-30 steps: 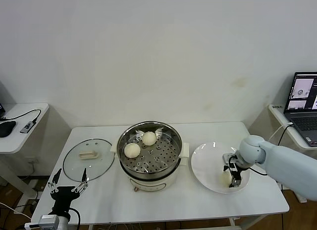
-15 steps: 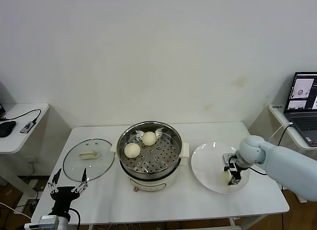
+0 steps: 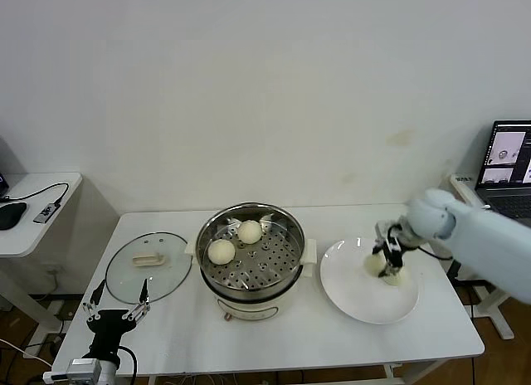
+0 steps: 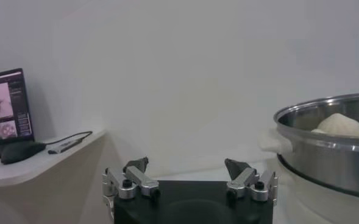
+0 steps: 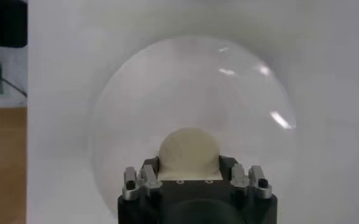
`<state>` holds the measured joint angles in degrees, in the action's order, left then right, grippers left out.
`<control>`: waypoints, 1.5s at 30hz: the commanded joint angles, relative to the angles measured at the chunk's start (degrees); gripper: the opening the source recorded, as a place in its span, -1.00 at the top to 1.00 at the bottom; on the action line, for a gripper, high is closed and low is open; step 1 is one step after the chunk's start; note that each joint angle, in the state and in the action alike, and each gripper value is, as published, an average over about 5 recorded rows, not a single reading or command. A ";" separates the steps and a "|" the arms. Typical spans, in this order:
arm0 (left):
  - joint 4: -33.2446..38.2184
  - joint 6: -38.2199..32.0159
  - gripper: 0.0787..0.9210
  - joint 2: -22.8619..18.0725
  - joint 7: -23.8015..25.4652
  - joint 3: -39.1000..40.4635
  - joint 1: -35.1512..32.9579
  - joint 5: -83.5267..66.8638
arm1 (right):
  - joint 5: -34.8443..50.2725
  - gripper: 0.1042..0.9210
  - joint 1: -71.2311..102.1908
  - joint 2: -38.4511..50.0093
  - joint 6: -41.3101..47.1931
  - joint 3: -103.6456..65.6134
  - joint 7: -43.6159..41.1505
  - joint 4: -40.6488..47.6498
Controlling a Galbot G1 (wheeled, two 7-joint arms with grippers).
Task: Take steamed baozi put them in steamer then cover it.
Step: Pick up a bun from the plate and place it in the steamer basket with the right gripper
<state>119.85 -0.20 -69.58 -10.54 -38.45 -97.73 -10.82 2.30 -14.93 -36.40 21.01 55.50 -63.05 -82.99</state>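
Item 1. Right gripper (image 3: 388,260): held above the white plate (image 3: 348,294), at about 3 o'clock from the steamer. Jaws closed partway around one steamed baozi (image 5: 188,152), which fills the gap between them. In the head view the bun sits clear of the plate surface, so it reads as lifted for carrying across to the pot.

Item 2. Steamer (image 3: 250,281): round, shiny steel pot on a white base, centre of the tabletop (image 3: 174,327). Lid off, perforated tray exposed, evidently left open to receive buns from above.

Item 3. Baozi in steamer: two, smooth and pale cream, one (image 3: 221,251) at about 9 o'clock on the tray, the other (image 3: 250,231) at about 12 o'clock. Much of the tray remains bare, leaving room for the held bun.

Item 4. Cover (image 3: 149,265): clear glass lid with metal rim and cream handle, lying flat on the tabletop at 9 o'clock from the steamer, near it but apart, presumably parked within the left arm's reach for the final step.

Item 5. Left gripper (image 3: 116,314): idle low at the tabletop's front-left edge, jaws spread wide, holding nothing.

Item 6. Plate: one other bun visible on it.
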 commanded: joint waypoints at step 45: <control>-0.24 -0.57 -0.77 -1.04 0.03 -1.28 0.36 -0.20 | -0.87 -0.24 -13.91 -35.81 -35.81 20.60 2.72 3.43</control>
<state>119.96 -0.58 -70.67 -10.53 -39.77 -97.33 -11.05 5.94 -30.17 -70.32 -7.93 74.82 -60.59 -80.07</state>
